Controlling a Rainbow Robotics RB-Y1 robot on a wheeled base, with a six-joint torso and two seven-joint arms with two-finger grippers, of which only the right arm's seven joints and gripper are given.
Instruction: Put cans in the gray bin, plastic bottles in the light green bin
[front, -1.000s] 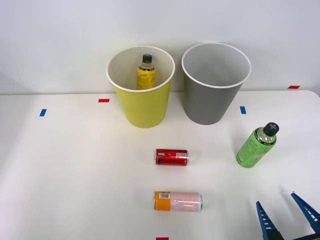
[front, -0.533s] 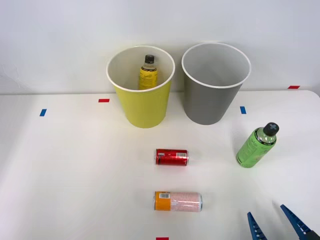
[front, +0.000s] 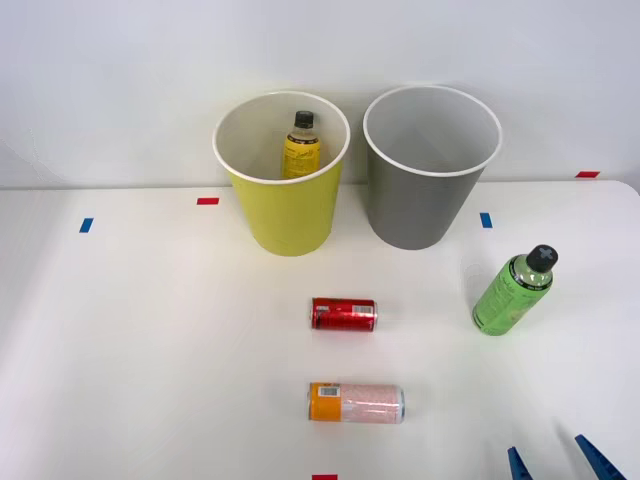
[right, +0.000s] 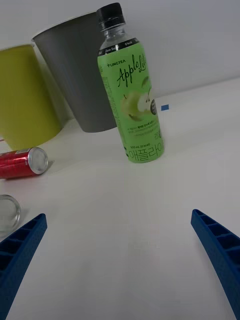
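right gripper spread wide, empty | green bottle upright on table near gray bin | risk: bottle tipped if clipped by a finger on approach

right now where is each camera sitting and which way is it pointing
Front view: above the arms, looking forward and down at the table with both bins behind; the right pincer tips show at the near right edge.
Right wrist view: on the right arm's wrist, low, facing the upright green bottle; the open right pincer's blue fingers sit at the corners.
Shared: the green bottle, red can, gray bin, light green bin.
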